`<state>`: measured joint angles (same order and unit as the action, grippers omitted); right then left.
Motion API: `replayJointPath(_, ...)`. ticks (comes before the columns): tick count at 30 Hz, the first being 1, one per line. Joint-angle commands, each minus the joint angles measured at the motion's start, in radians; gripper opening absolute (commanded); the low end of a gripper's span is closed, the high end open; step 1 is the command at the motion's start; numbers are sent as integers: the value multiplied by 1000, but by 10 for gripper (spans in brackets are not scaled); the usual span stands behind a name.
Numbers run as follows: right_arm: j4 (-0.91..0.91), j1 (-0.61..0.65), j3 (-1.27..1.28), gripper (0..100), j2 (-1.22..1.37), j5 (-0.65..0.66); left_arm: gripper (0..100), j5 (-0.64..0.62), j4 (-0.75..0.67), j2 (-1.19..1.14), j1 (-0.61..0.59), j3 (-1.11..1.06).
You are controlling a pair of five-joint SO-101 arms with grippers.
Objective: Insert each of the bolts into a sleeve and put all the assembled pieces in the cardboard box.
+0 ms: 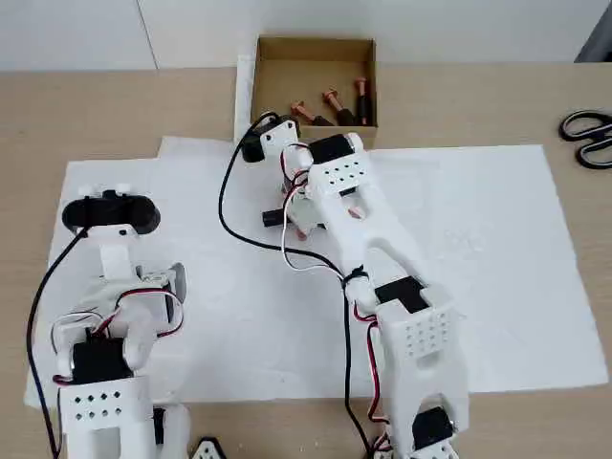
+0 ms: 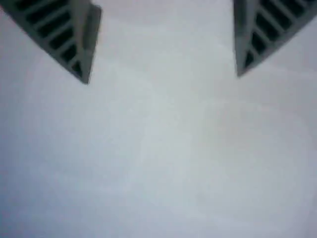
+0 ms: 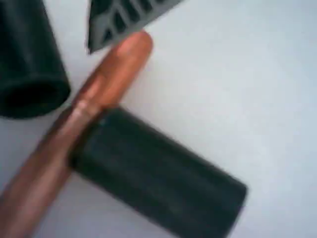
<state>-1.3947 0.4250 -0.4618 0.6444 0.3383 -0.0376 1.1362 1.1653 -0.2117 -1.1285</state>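
My right gripper [image 1: 302,212] is lowered onto the white paper just in front of the cardboard box [image 1: 247,88]. Close under it lie a copper bolt [image 3: 101,94] and a black sleeve [image 3: 158,173], side by side and touching, the bolt outside the sleeve. A second black sleeve [image 3: 27,64] lies beside them with its open end showing. One sleeve [image 1: 273,218] pokes out from under the arm in the high view. Three assembled pieces [image 1: 332,103] rest inside the box. My left gripper [image 2: 161,74] hangs open over bare paper at the left, holding nothing.
A white paper sheet [image 1: 497,249] covers the table's middle. Scissors [image 1: 588,137] lie at the far right edge. A black cable [image 1: 229,215] loops over the paper to the left of the right arm's wrist.
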Motion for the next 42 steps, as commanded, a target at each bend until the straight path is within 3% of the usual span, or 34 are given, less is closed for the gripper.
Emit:
replayJointPath(1,-10,-28,17,136,16,8,182,5,-20,5,-8,4)
replayJointPath(35,-15,-2,-25,139,-15,9,182,5,-20,5,-6,4)
replayJointPath(42,-90,1,-120,139,-51,8,182,5,-20,5,-5,4)
